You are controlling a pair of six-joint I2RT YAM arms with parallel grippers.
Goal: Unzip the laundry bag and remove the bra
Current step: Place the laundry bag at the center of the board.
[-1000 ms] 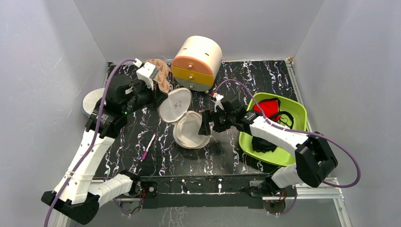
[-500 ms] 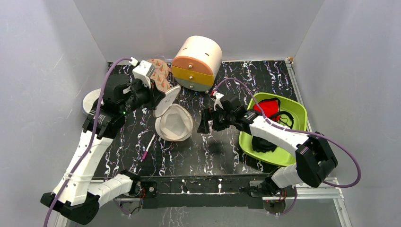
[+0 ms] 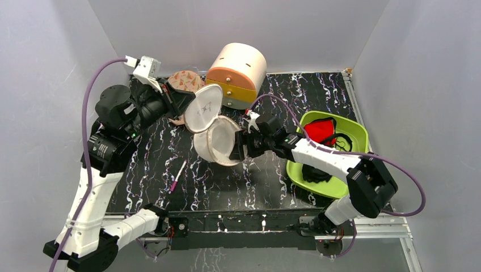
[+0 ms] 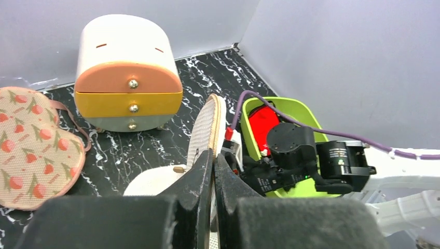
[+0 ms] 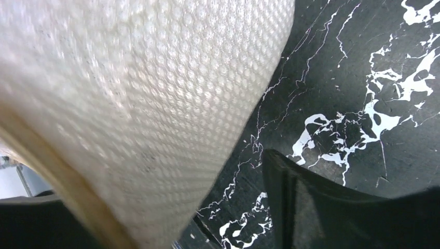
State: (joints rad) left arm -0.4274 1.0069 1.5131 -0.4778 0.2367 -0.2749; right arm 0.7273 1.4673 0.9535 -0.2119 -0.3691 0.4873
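No legible text or numerals in any view.
Dark mark on the raised lid of the laundry bag [image 3: 203, 109]: possibly print or a scribble, unreadable.
White sticker [image 4: 340, 155] on the right arm [image 4: 404, 167]: lettering too small to read.

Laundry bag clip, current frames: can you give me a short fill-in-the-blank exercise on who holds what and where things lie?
1. The red bra lies in the ____ tray.
2. The fingers pinching the laundry bag by its rim belong to the ____ arm.
3. The drawer box shows ____ knobs, one per drawer.

Missing words: green; left; three.
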